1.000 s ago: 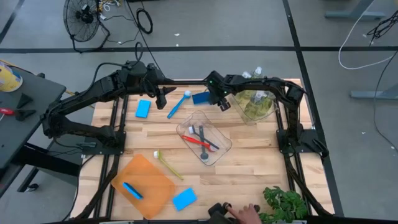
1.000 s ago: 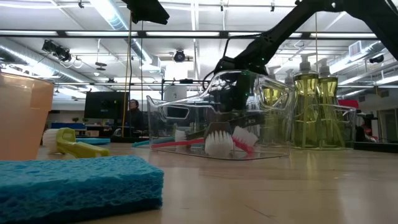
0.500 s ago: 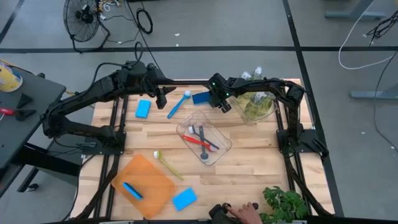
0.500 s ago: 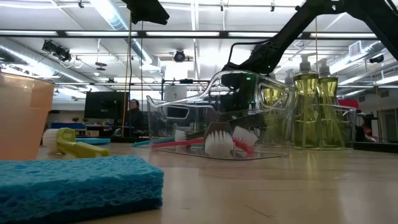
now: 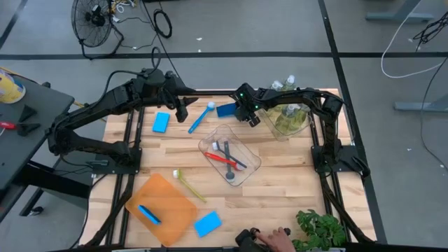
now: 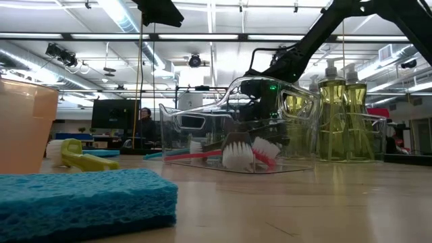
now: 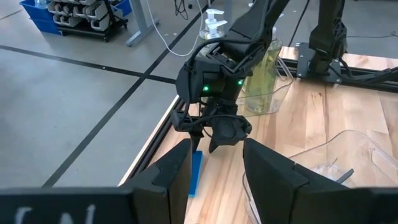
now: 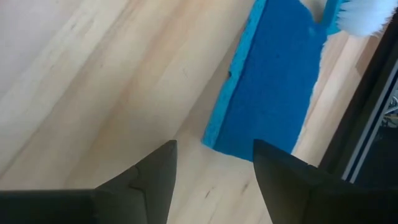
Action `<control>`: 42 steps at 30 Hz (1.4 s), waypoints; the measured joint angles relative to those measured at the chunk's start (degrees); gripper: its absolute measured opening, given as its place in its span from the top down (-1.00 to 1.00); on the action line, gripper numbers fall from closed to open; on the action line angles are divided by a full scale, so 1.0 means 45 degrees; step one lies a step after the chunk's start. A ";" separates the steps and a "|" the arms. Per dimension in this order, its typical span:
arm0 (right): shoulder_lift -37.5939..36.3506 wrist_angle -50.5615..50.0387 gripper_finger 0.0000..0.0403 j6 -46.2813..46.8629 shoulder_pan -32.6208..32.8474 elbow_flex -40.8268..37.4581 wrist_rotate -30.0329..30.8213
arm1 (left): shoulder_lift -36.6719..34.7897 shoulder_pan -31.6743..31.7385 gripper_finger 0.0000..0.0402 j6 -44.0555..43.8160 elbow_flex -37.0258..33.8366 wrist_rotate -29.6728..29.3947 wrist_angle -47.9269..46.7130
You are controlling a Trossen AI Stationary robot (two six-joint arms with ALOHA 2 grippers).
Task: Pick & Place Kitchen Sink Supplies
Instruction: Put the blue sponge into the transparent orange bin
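A flat blue sponge (image 5: 225, 109) lies at the table's far edge, its far end beside the white head of a blue brush (image 5: 201, 117). My right gripper (image 5: 248, 119) hangs open just right of that sponge, slanting down. In the right wrist view the sponge (image 8: 273, 81) lies ahead of the open fingers, not between them. My left gripper (image 5: 183, 110) stays open and raised over the far left, near another blue sponge (image 5: 161, 122). Soap bottles (image 5: 287, 112) stand in a clear tub at the far right.
A clear tub (image 5: 229, 155) at the table's middle holds a red brush and darker ones. A yellow-green brush (image 5: 187, 184) lies near the orange tray (image 5: 171, 217), which holds a blue item. A third blue sponge (image 5: 208, 224) and a plant (image 5: 318, 229) are at the near edge.
My right gripper has sunk a little toward the table; its fingers have stayed open. The sponge and brush have not moved.
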 joint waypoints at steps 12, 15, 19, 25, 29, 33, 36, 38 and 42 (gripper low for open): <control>0.0000 -0.0411 -0.05 -0.0185 0.0000 0.0019 0.0230 | 0.0000 -0.0005 0.25 -0.0009 0.0000 0.0000 -0.0001; 0.0000 -0.0465 -0.05 -0.0210 -0.0004 0.0029 0.0420 | 0.0000 -0.0005 0.25 -0.0006 0.0000 0.0000 -0.0004; 0.0005 -0.0663 -0.05 -0.0225 0.0068 0.0275 0.0472 | 0.0000 -0.0005 0.25 0.0016 0.0000 0.0002 -0.0002; 0.0005 -0.1596 -0.05 0.0005 0.0093 0.1204 0.0461 | 0.0000 -0.0005 0.25 0.0020 0.0000 0.0005 -0.0004; 0.0005 -0.2352 -0.05 0.0150 0.0097 0.1773 0.0426 | 0.0000 -0.0005 0.25 0.0024 0.0000 0.0005 -0.0004; 0.0005 -0.2766 -0.05 0.0447 0.0149 0.2048 0.0026 | 0.0000 -0.0005 0.25 0.0024 0.0000 0.0005 -0.0004; 0.0047 -0.2815 -0.05 0.0548 0.0185 0.2066 -0.0070 | 0.0000 -0.0005 0.25 0.0027 -0.0002 0.0005 -0.0004; 0.0206 -0.2801 -0.05 0.0583 0.0189 0.2074 -0.0195 | 0.0000 -0.0005 0.25 0.0028 0.0000 0.0005 -0.0004; 0.0569 -0.2628 -0.05 0.0604 0.0185 0.2074 -0.0107 | 0.0000 -0.0005 0.25 0.0019 -0.0002 0.0005 -0.0007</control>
